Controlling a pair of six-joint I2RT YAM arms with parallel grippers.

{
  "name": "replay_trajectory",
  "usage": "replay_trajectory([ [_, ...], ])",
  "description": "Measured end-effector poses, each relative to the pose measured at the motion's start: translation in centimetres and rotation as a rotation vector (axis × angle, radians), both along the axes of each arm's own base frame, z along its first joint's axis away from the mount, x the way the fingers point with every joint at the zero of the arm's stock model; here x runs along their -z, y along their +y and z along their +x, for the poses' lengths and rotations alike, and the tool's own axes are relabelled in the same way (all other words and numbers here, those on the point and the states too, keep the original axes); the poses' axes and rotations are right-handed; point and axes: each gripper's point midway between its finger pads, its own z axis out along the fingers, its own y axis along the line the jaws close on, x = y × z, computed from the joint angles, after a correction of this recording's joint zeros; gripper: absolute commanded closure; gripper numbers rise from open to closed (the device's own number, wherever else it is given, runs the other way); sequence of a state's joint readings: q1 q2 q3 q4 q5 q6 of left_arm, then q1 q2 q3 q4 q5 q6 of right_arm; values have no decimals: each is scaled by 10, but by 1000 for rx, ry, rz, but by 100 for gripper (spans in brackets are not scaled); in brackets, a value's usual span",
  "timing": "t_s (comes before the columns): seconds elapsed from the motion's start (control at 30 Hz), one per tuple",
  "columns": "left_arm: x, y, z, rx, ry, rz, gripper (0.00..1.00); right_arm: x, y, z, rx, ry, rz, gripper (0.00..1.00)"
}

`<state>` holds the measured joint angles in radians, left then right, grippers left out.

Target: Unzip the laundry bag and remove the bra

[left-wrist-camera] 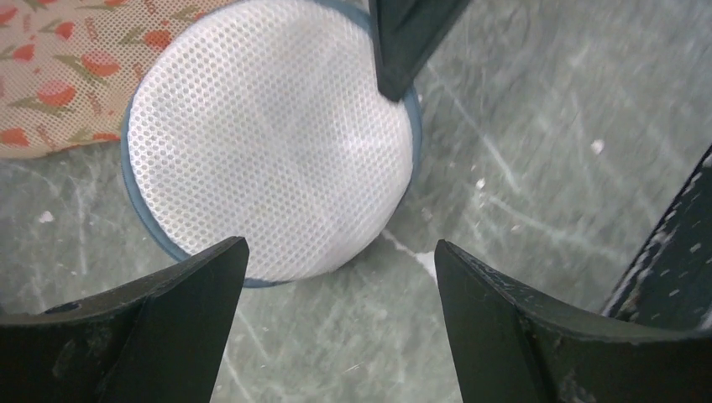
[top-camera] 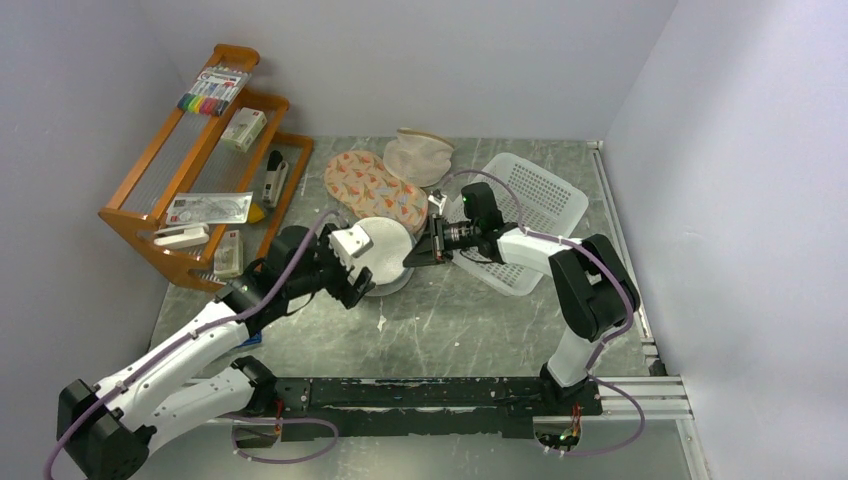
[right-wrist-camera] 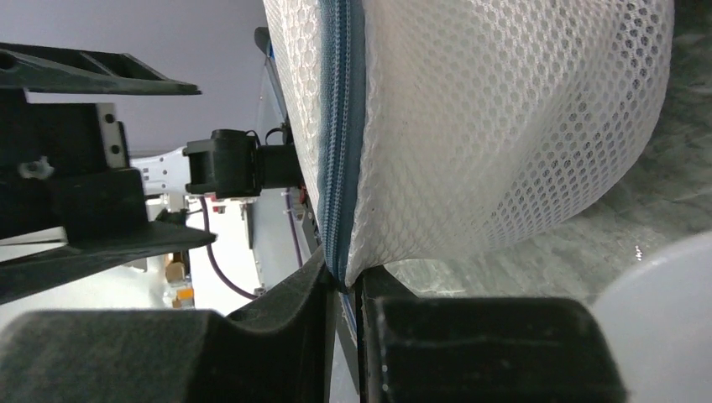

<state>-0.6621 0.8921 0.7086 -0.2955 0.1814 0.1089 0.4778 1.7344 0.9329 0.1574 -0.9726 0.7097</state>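
Pinching zip (right-wrist-camera: 340,126) at bag (right-wrist-camera: 520,126) rim, right hand (right-wrist-camera: 348,281) narrow on it; left hand (left-wrist-camera: 340,248) wide beside bag. Mesh light, floppy.

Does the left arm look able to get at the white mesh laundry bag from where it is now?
Probably yes. The left gripper hangs open right at the near edge of the laundry bag, with nothing in between. The right gripper pinches the zip rim on the far side, so only that side is taken.
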Motion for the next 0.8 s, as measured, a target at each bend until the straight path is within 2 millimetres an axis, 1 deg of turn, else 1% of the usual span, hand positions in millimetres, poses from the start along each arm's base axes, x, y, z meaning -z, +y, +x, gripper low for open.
replay_trajectory([
  [0.1, 14, 4, -5, 56, -54, 77, 6, 0, -4, 3, 5, -4, 2, 89],
  [0.2, 16, 4, -2, 95, -120, 135, 6, 0, -6, 3, 2, -5, 6, 88],
  [0.23, 16, 3, 0, 105, -139, 154, 2, -1, -6, 3, 0, -5, 8, 88],
  [0.3, 23, -1, 3, 136, -162, 213, 13, -2, -5, 2, -6, -5, 13, 88],
  [0.33, 28, -4, 3, 153, -163, 241, 14, -2, -5, 2, -8, -8, 16, 88],
  [0.4, 43, -12, -1, 208, -166, 311, 9, -4, -5, 2, -12, -12, 21, 88],
  [0.47, 51, -14, -4, 243, -177, 349, 7, -4, -4, 2, -13, -15, 24, 88],
  [0.5, 53, -14, -6, 254, -187, 360, 9, -5, -4, 2, -15, -16, 27, 88],
  [0.57, 55, -12, -8, 260, -219, 381, 19, -6, -4, 2, -20, -17, 32, 88],
  [0.6, 58, -8, -8, 253, -236, 401, 21, -7, -4, 2, -24, -17, 35, 88],
  [0.73, 66, -1, -3, 230, -287, 487, 22, -10, -3, 1, -33, -20, 47, 88],
  [0.8, 70, 1, 1, 217, -303, 530, 25, -11, -3, 1, -36, -21, 53, 88],
])
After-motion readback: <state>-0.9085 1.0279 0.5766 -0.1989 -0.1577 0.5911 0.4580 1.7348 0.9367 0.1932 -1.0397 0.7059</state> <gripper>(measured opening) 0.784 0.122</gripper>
